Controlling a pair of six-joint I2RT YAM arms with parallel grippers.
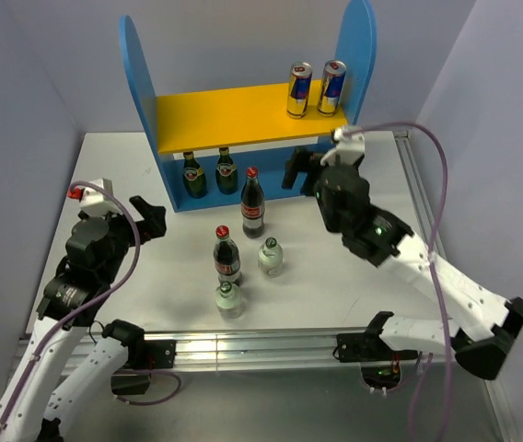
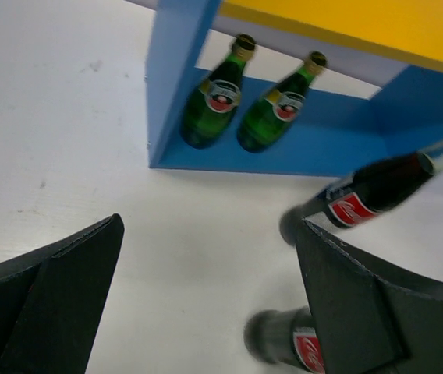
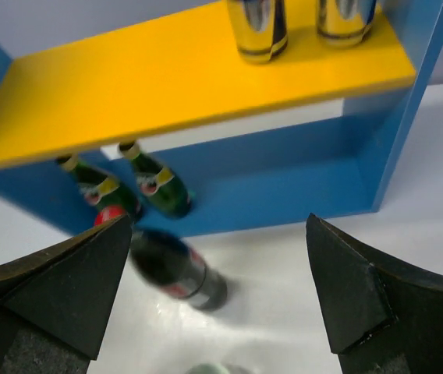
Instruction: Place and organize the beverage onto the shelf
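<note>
Two cans stand at the upper right on the yellow board of the shelf, and two green bottles stand on its base. Two cola bottles and two clear bottles stand at frame centre. The right gripper and left gripper both gape, holding nothing. A careless sweep could topple the tall cola bottle by the shelf into its neighbours. The table is white and the walls are pale.

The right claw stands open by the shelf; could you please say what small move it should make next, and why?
I would probably swing the right claw left toward the nearer cola bottle, standing on the table before the shelf. The claw is open and empty, both cans stand on the yellow board, and the lower level has bare room beside the green bottles.
</note>
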